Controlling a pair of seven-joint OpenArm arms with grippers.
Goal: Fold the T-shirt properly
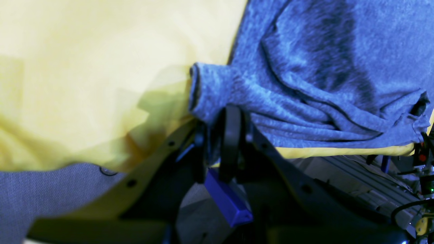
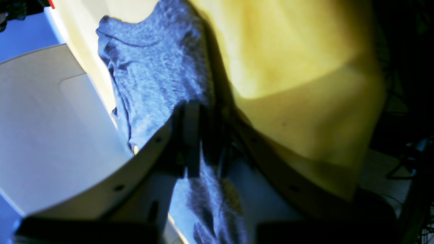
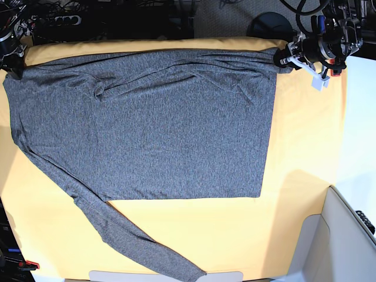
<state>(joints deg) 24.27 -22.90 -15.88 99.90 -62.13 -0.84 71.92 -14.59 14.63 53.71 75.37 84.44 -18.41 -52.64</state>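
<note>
The dark grey T-shirt (image 3: 153, 129) lies spread flat on the yellow cloth (image 3: 305, 147), one long sleeve (image 3: 135, 241) trailing toward the front edge. My left gripper (image 3: 284, 59) is at the shirt's far right corner. In the left wrist view the T-shirt (image 1: 322, 67) bunches into the narrow jaws of that gripper (image 1: 217, 135), which pinch its rolled edge. My right gripper (image 3: 13, 66) is at the far left corner. In the right wrist view the T-shirt (image 2: 156, 67) runs down between the close-set fingers of that gripper (image 2: 203, 135).
The yellow cloth (image 1: 84, 67) covers the whole table top. A white moulded panel (image 3: 346, 235) stands off the table's front right corner, and shows as the white panel (image 2: 44, 135) beside the right gripper. Cables and dark equipment (image 3: 59, 20) line the back edge.
</note>
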